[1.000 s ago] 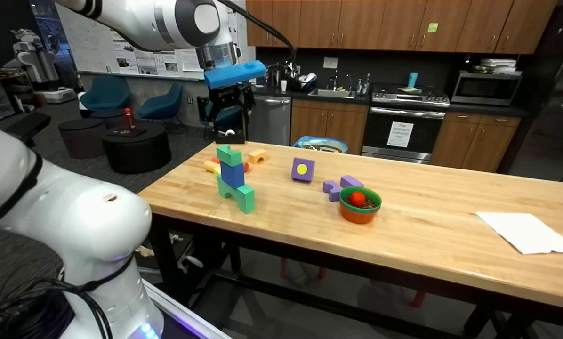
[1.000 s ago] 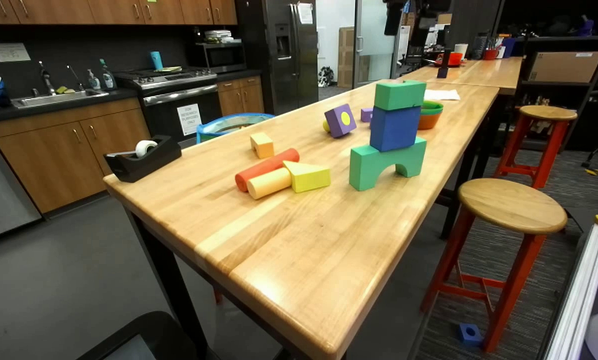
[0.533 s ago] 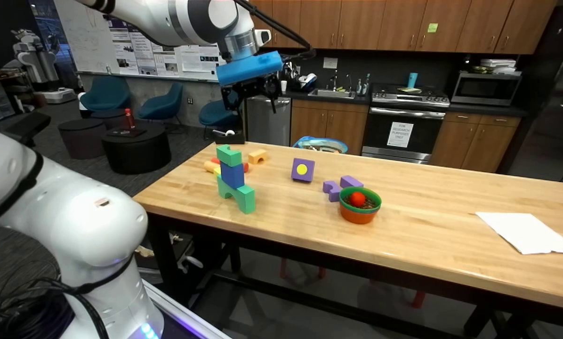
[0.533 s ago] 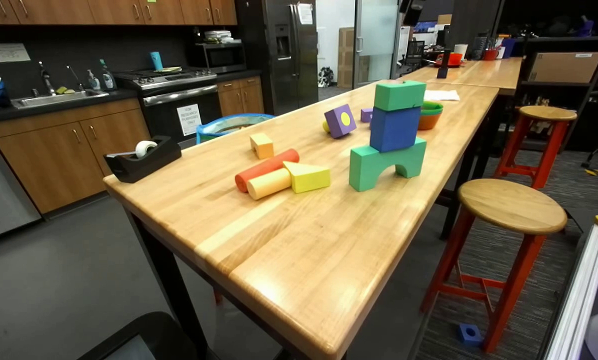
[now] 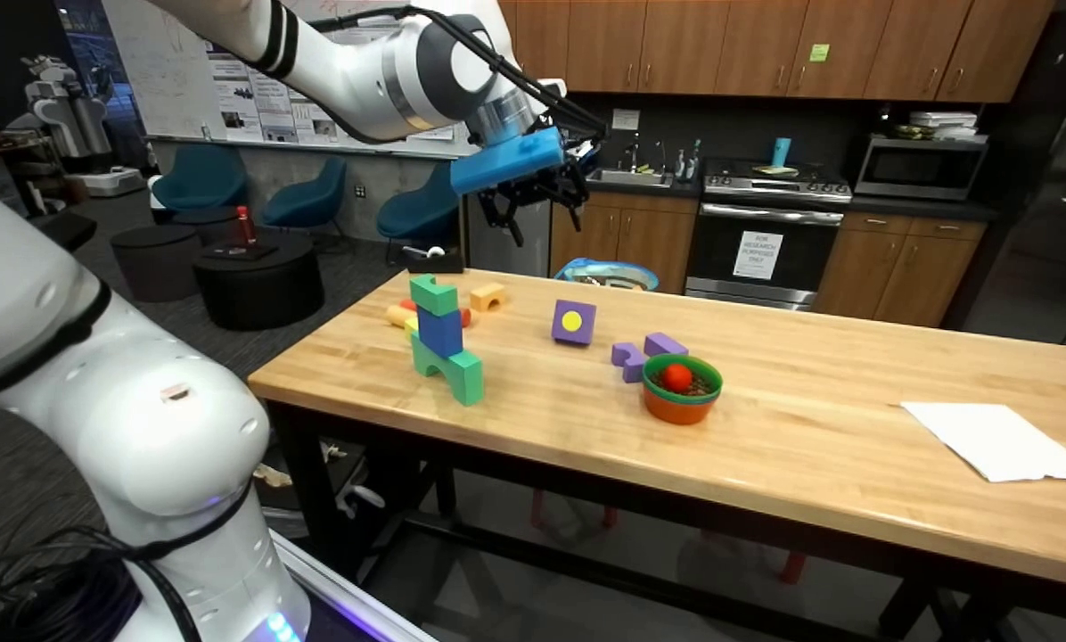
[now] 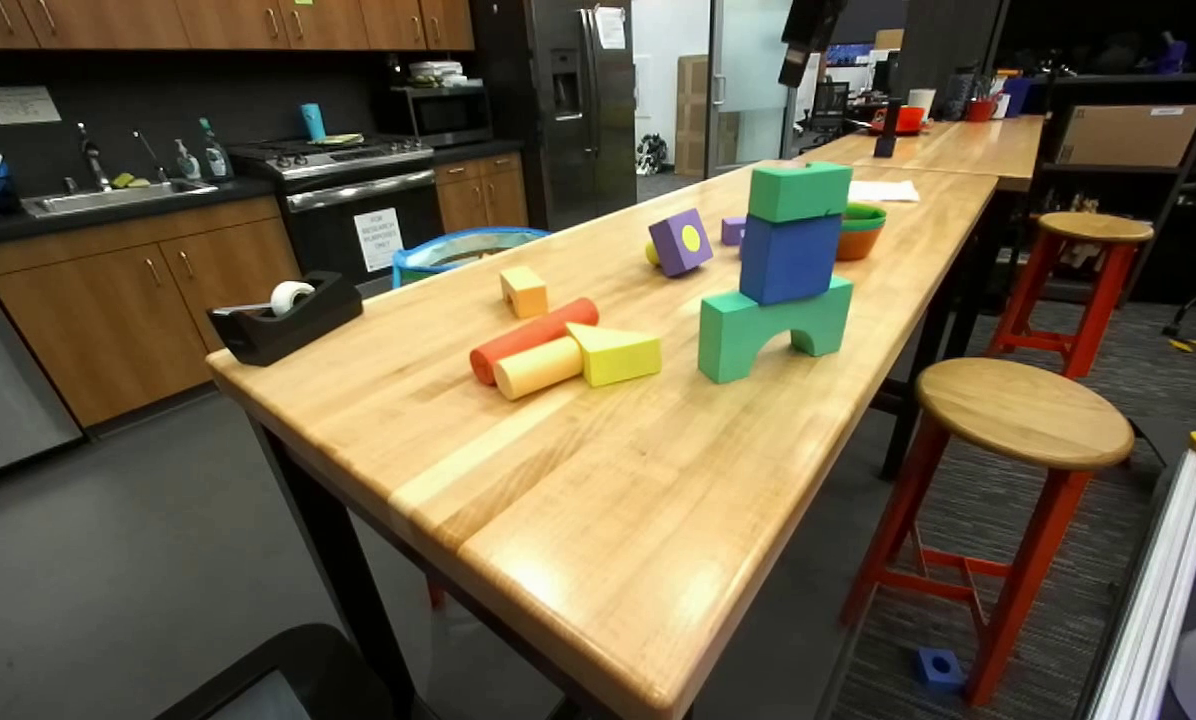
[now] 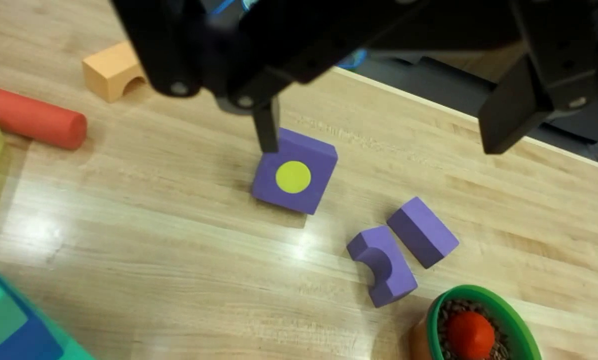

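My gripper point(image 5: 548, 230) hangs tilted above the table, its jaws wide apart with nothing between them. In the wrist view, one of its fingers point(image 7: 267, 131) overlaps a corner of a purple block point(image 7: 322, 172) with a yellow disc in its face; the exterior view shows the gripper well above it. A purple arch point(image 7: 395, 265) and a small purple oblong block point(image 7: 424, 231) lie beside a green bowl point(image 7: 518, 322) nested in an orange one, holding brown pellets and a red ball point(image 7: 470, 335). A blue block point(image 6: 788, 258) stands between two green pieces as a tower.
A red cylinder point(image 6: 533, 338), a pale orange cylinder point(image 6: 540, 366), a yellow wedge point(image 6: 623, 357) and an orange arch point(image 6: 528, 294) lie near the tower. A black tape dispenser point(image 6: 288, 318) sits at the table corner. White paper point(image 5: 996, 439) lies at the opposite end.
In an exterior view the gripper has swung to the right, from behind the tower toward the purple block, and has tilted. Its jaws stay wide. The blocks and bowls have not moved.
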Controlling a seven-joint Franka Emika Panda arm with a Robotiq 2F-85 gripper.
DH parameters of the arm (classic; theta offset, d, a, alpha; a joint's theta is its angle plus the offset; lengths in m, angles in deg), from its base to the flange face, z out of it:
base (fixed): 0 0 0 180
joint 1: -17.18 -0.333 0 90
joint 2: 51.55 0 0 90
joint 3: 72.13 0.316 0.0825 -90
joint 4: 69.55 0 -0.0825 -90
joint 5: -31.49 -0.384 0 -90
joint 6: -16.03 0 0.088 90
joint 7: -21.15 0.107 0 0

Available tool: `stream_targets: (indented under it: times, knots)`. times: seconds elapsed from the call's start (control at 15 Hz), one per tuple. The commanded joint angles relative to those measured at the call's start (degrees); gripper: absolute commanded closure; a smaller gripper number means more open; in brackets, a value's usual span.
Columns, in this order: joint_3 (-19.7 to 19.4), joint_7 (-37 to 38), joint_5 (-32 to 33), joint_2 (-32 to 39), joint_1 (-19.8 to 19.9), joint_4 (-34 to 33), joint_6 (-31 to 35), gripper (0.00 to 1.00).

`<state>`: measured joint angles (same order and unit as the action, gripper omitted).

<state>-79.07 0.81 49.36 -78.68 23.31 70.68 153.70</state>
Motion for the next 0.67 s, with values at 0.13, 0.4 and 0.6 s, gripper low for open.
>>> stream_targets:
  times: [0.13,0.4,0.6]
  knots:
    - [1.41,4.37,6.11,9.84,1.91,-5.50,0.33,0.00]
    - [1.07,5.61,8.88,15.59,2.26,-8.65,-0.35,0.00]
    - [0.07,4.93,8.82,19.87,2.47,-11.05,-0.35,0.00]
